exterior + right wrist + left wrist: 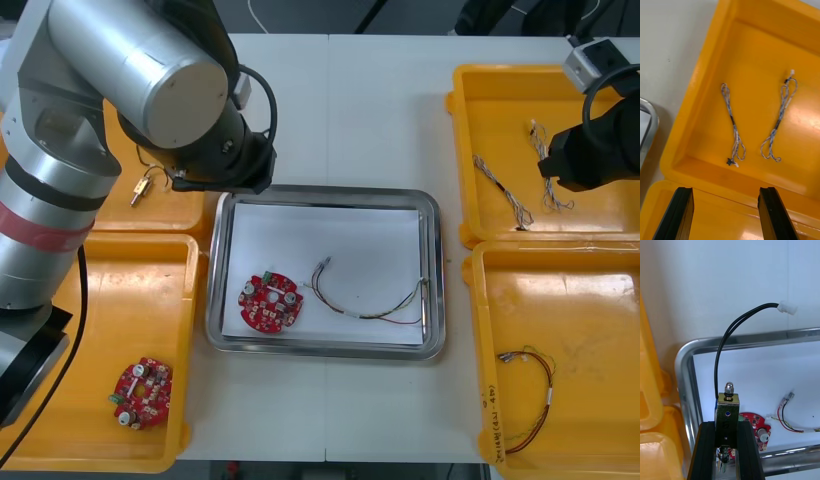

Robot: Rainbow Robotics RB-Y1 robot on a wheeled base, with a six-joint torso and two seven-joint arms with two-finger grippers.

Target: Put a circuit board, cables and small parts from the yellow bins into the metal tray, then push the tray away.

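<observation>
Red boards (271,301) (141,392) x2, blu/wht cables (732,123) (780,120) x2

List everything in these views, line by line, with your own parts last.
table: one, light, under everything
yellow bins: four, yellow, two at each side of the table
metal tray: one, shiny rim and white inside, between the bins
circuit boards: two, red, one in the tray, one in the near left bin
red and yellow cables: two, one in the tray, one in the near right bin
twisted cables: two, blue and white, far right bin
loose small metal part: one, brass-coloured, far left bin
small metal part with black cable: one, held above the tray's far left corner
left gripper: shut on that part
right gripper: open, above the far right bin
</observation>
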